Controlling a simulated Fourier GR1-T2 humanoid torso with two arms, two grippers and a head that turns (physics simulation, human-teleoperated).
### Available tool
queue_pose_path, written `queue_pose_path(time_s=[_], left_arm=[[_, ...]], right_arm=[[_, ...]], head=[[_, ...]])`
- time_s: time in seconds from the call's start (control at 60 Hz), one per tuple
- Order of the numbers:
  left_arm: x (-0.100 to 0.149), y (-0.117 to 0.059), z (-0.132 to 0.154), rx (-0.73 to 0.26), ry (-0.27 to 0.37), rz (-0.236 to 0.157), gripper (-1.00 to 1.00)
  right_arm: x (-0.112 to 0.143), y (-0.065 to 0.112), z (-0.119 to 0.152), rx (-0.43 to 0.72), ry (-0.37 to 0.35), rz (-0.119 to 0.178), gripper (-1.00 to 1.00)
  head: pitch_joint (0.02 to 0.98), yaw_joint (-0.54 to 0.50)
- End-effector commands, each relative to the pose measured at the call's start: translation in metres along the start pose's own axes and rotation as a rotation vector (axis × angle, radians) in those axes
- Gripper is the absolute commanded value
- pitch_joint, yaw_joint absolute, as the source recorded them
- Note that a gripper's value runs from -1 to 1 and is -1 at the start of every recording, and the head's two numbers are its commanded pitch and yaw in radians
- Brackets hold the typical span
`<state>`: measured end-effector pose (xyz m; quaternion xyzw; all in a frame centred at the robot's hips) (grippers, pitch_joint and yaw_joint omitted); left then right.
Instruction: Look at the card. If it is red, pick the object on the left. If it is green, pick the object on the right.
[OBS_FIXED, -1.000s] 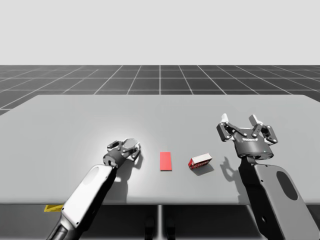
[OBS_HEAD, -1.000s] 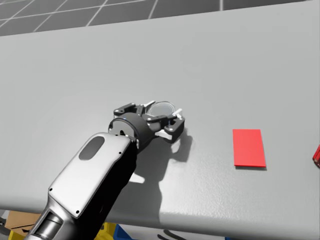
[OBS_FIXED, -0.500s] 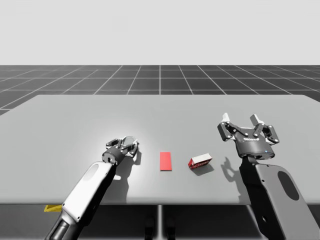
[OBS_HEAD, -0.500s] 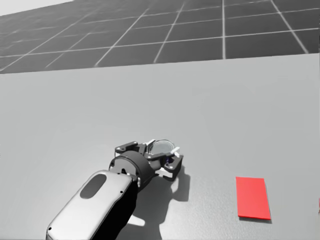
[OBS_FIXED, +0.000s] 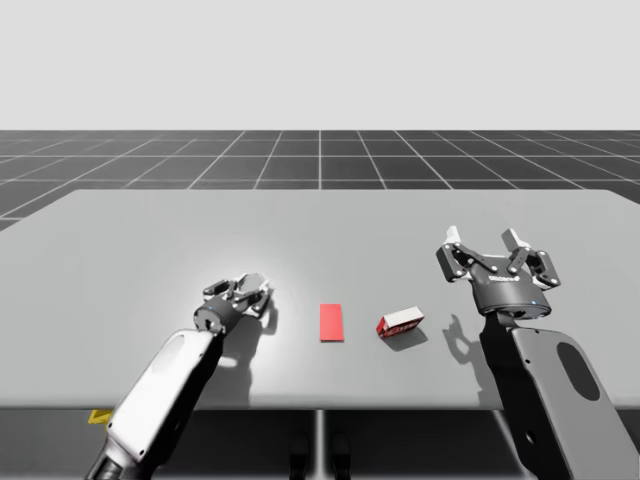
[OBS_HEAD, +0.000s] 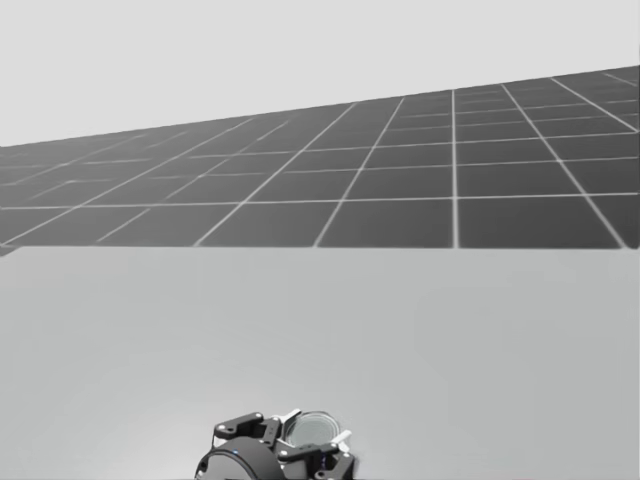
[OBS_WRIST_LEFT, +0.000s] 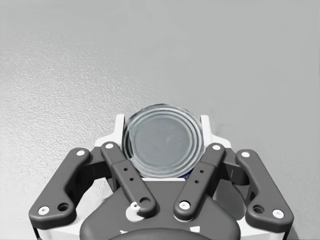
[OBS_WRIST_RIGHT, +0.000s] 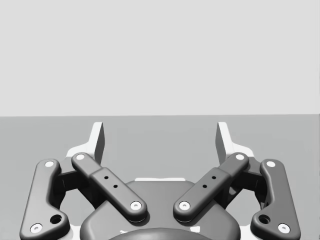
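Note:
A red card (OBS_FIXED: 331, 322) lies flat near the table's front middle. To its left, my left gripper (OBS_FIXED: 243, 292) is shut on a small silver-topped can (OBS_FIXED: 252, 285). In the left wrist view the can (OBS_WRIST_LEFT: 162, 141) sits between both white fingers (OBS_WRIST_LEFT: 118, 127) of the gripper (OBS_WRIST_LEFT: 162, 129), which touch it from two sides. In the head view the same gripper (OBS_HEAD: 300, 440) and can (OBS_HEAD: 312, 428) sit low in the picture. To the card's right lies a small red box (OBS_FIXED: 399, 322) on its side. My right gripper (OBS_FIXED: 497, 256) hovers open beyond that box, with nothing between its fingers (OBS_WRIST_RIGHT: 97, 140).
The grey table (OBS_FIXED: 150, 240) stretches wide behind the objects. A dark gridded floor (OBS_FIXED: 320, 155) lies past its far edge. A yellow item (OBS_FIXED: 97, 416) shows below the front edge at the left.
My head has turned upward, so the card has left the head view. My left gripper, with the can, has shifted a little to the left. My right arm has stayed put.

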<state>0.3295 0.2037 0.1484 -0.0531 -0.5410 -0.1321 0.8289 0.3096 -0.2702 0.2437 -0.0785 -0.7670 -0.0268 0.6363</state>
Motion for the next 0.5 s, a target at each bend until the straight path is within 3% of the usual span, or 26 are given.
queue_pose_path(time_s=[0.017, 0.067, 0.083, 0.1, 0.383, 0.5], left_arm=[[0.043, -0.001, 0.018, -0.103, -0.099, -0.035, 1.0], [0.06, 0.003, 0.026, -0.092, -0.134, -0.046, 1.0], [0.067, 0.005, 0.03, -0.089, -0.149, -0.048, 1.0], [0.07, 0.005, 0.031, -0.087, -0.155, -0.049, 1.0], [0.147, 0.019, 0.072, -0.046, -0.319, -0.087, 1.0], [0.185, 0.021, 0.095, -0.007, -0.418, -0.11, 1.0]], right_arm=[[0.0, -0.002, -0.001, -0.004, -0.001, 0.002, -1.0], [0.0, -0.002, -0.001, -0.006, -0.003, 0.004, -1.0], [0.0, -0.001, -0.001, -0.024, -0.012, 0.036, -1.0], [0.0, -0.001, -0.001, -0.017, -0.014, 0.041, -1.0], [0.001, -0.002, -0.002, -0.016, -0.009, 0.036, -1.0], [0.002, -0.001, -0.001, -0.009, 0.0, 0.019, -1.0]], head=[[0.425, 0.28], [0.423, 0.28], [0.421, 0.28], [0.42, 0.28], [0.406, 0.29], [0.4, 0.29]])
